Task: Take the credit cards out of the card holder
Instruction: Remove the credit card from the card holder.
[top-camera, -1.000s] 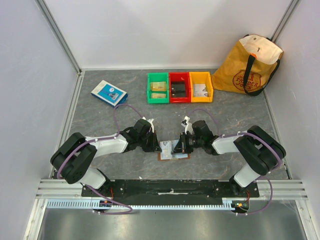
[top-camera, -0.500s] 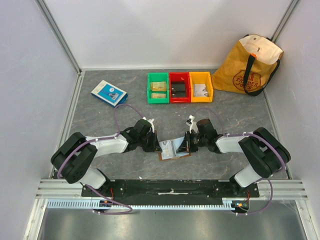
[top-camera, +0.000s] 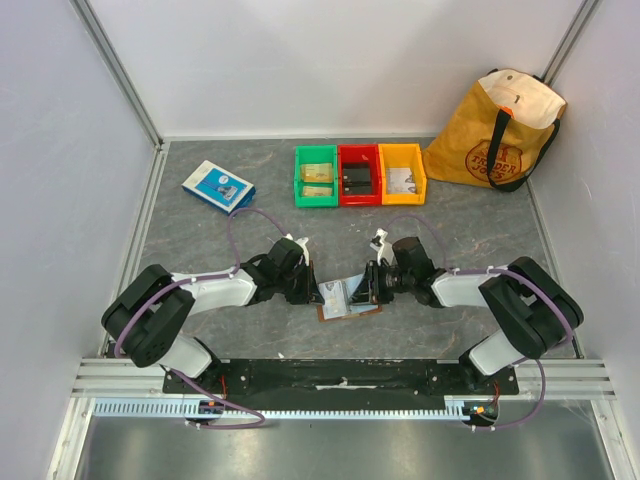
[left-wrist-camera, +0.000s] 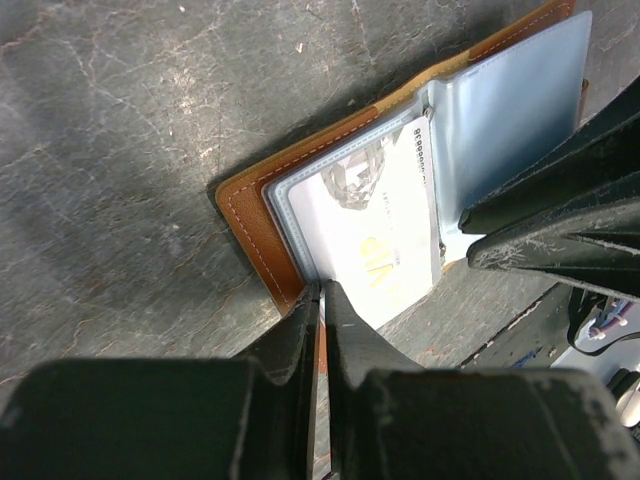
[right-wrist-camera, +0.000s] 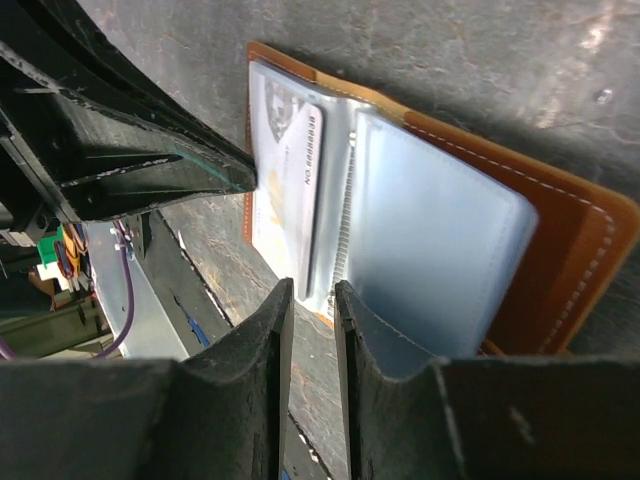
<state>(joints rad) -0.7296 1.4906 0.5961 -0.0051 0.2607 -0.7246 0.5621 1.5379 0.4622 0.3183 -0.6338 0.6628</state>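
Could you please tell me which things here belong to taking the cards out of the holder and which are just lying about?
For the job: card holder, credit card in its sleeve, left hand pinching the holder's edge, right hand open by the holder.
Lying about: blue-and-white box, green bin, red bin, yellow bin, tote bag.

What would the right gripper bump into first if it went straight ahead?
Most likely the card holder, its clear sleeves lying right ahead of the right gripper; depth is hard to judge.

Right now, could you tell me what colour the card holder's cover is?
The card holder is tan-brown with pale stitching, clearest in the right wrist view.
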